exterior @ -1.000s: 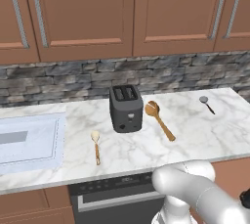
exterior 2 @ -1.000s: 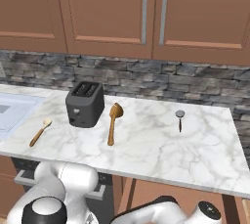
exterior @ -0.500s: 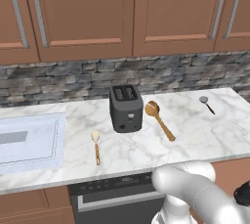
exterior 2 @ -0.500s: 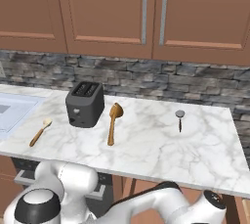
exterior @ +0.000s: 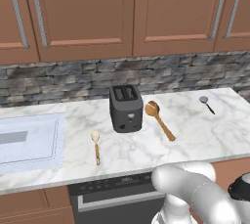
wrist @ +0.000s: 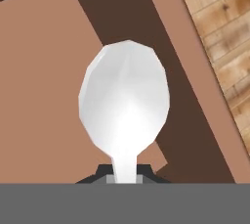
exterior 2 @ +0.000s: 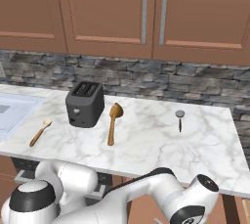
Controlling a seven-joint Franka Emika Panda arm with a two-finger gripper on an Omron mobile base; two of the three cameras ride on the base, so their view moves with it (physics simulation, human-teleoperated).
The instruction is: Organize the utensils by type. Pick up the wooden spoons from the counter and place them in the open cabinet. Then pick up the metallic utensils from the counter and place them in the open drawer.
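Hand view: a silver metal spoon (wrist: 124, 105) stands at frame centre, its neck pinched between the closed jaws at the bottom edge, over brown cabinetry. Judged step: carrying a metallic utensil to the open drawer. Both wooden spoons (exterior: 159, 118) remain on the counter (exterior: 195, 140), mid-frame. Next: locate the drawer, lower, release.

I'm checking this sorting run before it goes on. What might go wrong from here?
1. The gripper pinches the metal spoon only at its thin neck, so it may twist or slip out on the way to the drawer.
2. Both wooden spoons, the long one and the short one, lie on the counter though they were due first; they may get skipped.
3. The long spoon lies close beside the toaster, which may crowd a grasp.
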